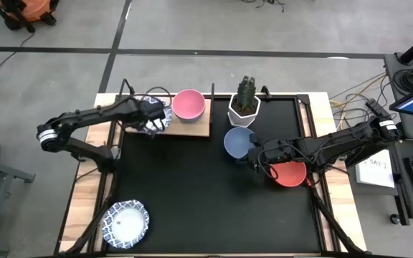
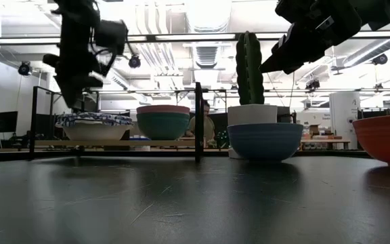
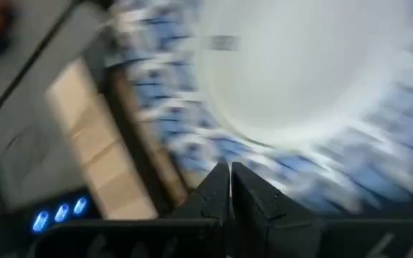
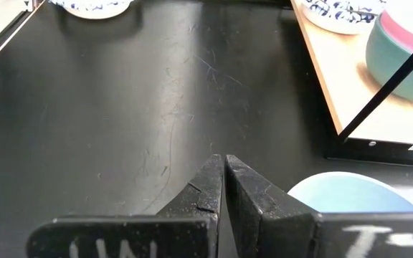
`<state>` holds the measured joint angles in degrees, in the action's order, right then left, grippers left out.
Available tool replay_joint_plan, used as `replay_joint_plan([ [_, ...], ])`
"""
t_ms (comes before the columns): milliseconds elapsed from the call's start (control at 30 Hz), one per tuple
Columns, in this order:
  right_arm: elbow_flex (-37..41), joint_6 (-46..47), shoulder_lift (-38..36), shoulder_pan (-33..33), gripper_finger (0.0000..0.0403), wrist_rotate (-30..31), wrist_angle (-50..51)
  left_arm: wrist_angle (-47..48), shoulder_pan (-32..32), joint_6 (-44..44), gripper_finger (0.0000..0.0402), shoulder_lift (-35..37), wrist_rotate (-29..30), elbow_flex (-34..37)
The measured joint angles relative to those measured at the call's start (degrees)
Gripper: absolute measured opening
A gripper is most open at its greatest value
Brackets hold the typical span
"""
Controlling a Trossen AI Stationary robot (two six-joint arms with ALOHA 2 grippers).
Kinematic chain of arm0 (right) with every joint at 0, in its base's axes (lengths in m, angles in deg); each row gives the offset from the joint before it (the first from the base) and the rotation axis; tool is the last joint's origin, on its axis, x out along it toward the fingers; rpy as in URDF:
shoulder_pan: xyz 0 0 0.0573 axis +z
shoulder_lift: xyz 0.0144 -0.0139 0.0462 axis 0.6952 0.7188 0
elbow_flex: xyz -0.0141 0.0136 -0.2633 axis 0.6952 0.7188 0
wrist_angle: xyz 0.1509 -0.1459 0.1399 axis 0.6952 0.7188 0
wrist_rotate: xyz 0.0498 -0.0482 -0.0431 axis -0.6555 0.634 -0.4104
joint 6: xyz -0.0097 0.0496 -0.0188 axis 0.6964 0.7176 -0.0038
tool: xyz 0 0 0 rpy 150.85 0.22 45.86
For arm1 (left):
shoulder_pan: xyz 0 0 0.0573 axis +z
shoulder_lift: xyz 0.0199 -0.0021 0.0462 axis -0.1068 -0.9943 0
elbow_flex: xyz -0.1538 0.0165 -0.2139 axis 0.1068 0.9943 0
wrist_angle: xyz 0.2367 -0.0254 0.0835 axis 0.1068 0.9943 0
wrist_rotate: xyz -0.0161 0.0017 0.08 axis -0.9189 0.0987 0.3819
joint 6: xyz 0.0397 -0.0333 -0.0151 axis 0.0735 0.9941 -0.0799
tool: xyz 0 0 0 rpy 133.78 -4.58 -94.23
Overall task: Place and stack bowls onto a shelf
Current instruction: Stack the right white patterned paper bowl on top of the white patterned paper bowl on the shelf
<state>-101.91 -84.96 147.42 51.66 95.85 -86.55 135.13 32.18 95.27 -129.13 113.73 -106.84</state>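
The wooden shelf point(image 1: 199, 127) stands at the table's far edge. On it sits a pink bowl point(image 1: 188, 104) nested in a green bowl point(image 2: 162, 126), and beside them a white bowl with a blue-patterned rim point(image 2: 93, 126). My left gripper point(image 1: 150, 118) is shut and hovers just over that patterned bowl point(image 3: 300, 72). A blue bowl point(image 1: 239, 142) and a red bowl point(image 1: 290, 173) rest on the black tabletop. My right gripper point(image 1: 252, 155) is shut, raised above the table beside the blue bowl point(image 4: 350, 195). Another patterned bowl point(image 1: 125, 222) lies at the near left corner.
A cactus in a white hexagonal pot point(image 1: 244, 104) stands right of the shelf, just behind the blue bowl. The shelf's thin black frame post point(image 2: 198, 122) rises at its right end. The middle of the black tabletop point(image 1: 206, 193) is bare.
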Motion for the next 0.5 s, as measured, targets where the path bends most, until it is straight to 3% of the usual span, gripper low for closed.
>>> replay_joint_plan([
  [133,0.0,-0.1,0.0,0.0,0.0009,0.0,0.0,-1.1,-7.0,-9.7,0.0,2.2,-14.2,-0.2],
  [200,0.0,-0.1,0.0,0.0,0.0009,0.0,0.0,-3.7,-10.6,-12.8,0.0,2.3,-16.9,0.6],
  [267,0.0,-0.1,0.0,0.0,0.0009,0.0,0.0,-5.5,-13.3,-14.6,0.0,1.8,-17.0,1.6],
  [333,0.0,-0.1,0.0,0.0,0.0009,0.0,0.0,-6.7,-14.8,-14.4,0.0,0.7,-13.0,1.9],
  [400,0.0,-0.3,0.0,0.0,0.0009,0.1,0.0,-6.5,-14.9,-13.6,0.0,-0.7,-9.5,2.0],
  [500,0.0,-0.5,0.0,0.0,0.0009,0.1,0.0,-6.6,-13.6,-14.1,0.0,-2.9,-8.7,2.0],
])
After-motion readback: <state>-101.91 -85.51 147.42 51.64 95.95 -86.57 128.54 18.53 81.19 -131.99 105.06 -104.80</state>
